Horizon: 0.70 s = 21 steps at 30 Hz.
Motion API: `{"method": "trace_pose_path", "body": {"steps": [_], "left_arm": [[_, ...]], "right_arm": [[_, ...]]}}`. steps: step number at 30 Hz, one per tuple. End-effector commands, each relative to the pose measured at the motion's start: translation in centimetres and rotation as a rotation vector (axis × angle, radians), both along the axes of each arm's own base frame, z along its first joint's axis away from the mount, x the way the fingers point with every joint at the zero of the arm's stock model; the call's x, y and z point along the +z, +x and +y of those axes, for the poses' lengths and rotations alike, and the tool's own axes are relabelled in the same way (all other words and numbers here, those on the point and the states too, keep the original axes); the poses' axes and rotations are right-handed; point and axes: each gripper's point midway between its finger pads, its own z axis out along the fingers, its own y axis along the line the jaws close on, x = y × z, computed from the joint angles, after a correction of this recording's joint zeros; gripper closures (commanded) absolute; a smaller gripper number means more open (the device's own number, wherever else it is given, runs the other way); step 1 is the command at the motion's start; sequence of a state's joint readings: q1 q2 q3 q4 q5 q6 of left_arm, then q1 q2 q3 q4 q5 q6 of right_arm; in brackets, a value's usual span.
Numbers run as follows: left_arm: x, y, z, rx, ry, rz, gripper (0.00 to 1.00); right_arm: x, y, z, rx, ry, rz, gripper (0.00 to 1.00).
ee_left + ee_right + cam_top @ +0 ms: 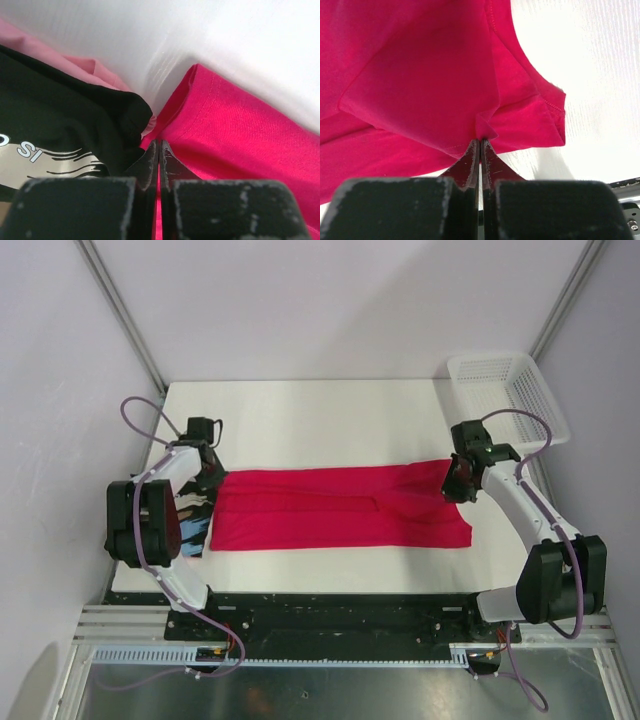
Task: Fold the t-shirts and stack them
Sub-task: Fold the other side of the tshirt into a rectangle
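Note:
The crimson-pink t-shirt (340,508) lies spread wide across the middle of the white table. My left gripper (212,476) is at its far-left corner, and in the left wrist view the gripper (159,143) is shut with crimson cloth (235,135) between its jaws. My right gripper (458,483) is at the shirt's far-right corner; in the right wrist view the gripper (480,140) is shut on a pinched fold of the crimson cloth (420,85). The black printed t-shirt (192,525) lies bunched at the left edge under my left arm, and it also shows in the left wrist view (60,110).
A white mesh basket (505,390) stands at the back right corner of the table. A paler pink cloth (75,62) shows beyond the black shirt. The table's left edge is close to the black shirt.

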State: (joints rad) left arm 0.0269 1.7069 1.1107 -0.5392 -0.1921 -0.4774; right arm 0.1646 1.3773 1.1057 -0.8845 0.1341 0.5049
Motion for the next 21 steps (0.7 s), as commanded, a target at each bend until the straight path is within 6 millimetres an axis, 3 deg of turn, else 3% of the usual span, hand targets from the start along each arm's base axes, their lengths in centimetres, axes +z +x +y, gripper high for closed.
{"method": "trace_pose_path", "body": {"steps": [1, 11, 21], "left_arm": [[1.6, 0.6, 1.1, 0.007, 0.044, -0.058, 1.00], [3.4, 0.2, 1.6, 0.004, 0.070, -0.101, 1.00], [3.5, -0.5, 1.7, 0.008, 0.069, -0.100, 1.00]], "right_arm": [[0.3, 0.8, 0.0, -0.003, 0.001, -0.047, 1.00], [2.3, 0.9, -0.2, -0.002, 0.026, -0.089, 1.00], [3.4, 0.3, -0.5, -0.005, 0.026, -0.104, 1.00]]}}
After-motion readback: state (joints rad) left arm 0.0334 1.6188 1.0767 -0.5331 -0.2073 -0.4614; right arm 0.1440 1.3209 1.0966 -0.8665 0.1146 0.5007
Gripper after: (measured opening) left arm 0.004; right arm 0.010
